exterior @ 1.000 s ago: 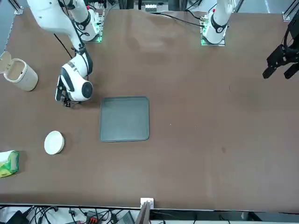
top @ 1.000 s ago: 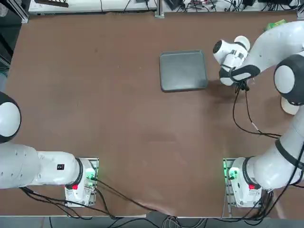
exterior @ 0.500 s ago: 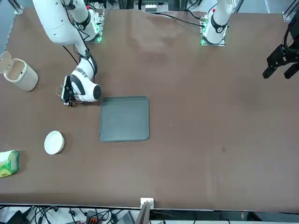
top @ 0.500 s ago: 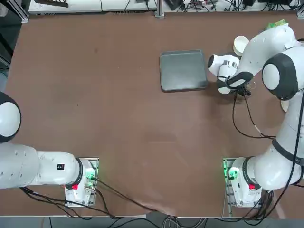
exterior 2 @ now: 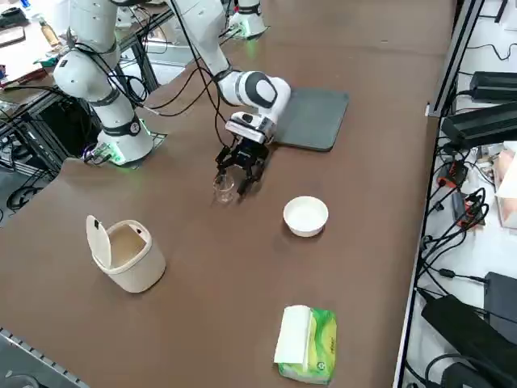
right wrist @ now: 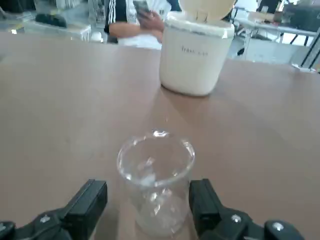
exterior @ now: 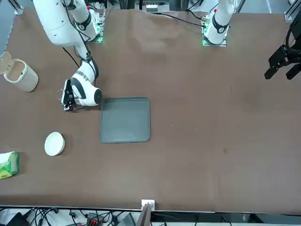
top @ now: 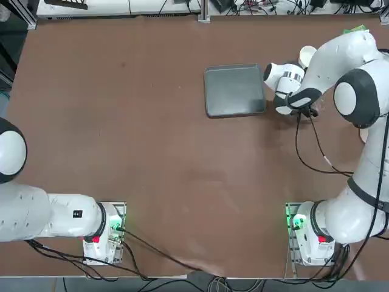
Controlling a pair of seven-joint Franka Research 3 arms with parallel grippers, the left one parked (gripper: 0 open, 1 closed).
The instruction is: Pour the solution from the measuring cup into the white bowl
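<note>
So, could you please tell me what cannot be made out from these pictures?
- Right gripper: in the top view, the arm above hides its fingers.
- Measuring cup: too small in the right side view to tell whether it holds any solution.
- White bowl: in the top view, the arm covers part of it.
- Person: the wrist view's edge cuts off the head.

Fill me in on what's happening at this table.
The robot's right gripper is low over the table, fingers spread with the clear measuring cup between them; it does not look gripped. The white bowl sits apart, nearer the green-and-white packet. No pouring is under way. Beyond the lidded white bin, a person's hands hold a phone.
</note>
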